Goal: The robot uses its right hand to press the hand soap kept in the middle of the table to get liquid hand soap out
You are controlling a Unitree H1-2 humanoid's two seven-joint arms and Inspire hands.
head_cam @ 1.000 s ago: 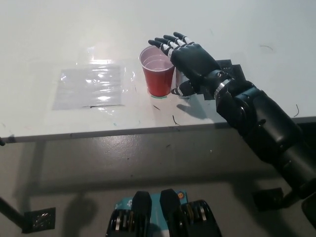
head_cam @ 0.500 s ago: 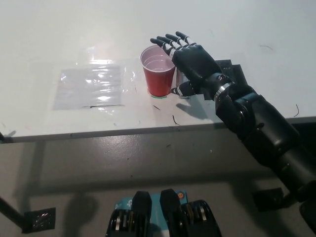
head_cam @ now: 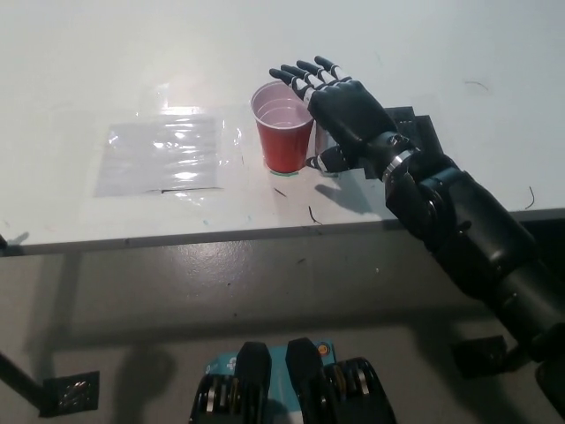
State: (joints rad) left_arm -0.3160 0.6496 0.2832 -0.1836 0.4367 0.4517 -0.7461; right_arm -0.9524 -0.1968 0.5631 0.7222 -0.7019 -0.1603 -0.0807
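Robot hand: the black right robot hand (head_cam: 346, 108) was flat with fingers spread wide, holding nothing, above the spot just right of the red cup (head_cam: 283, 129) | Soap: bottle hidden under this hand on the white desk (head_cam: 132, 71), its place only supposed | Progress: pressing seemed begun or near; no soap visible | Left robot hand: not seen.

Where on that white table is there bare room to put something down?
Bare: the far side beyond the red plastic cup, and the right end past the black right hand. Crowded: the clear plastic sheet on the left, and around the cup.
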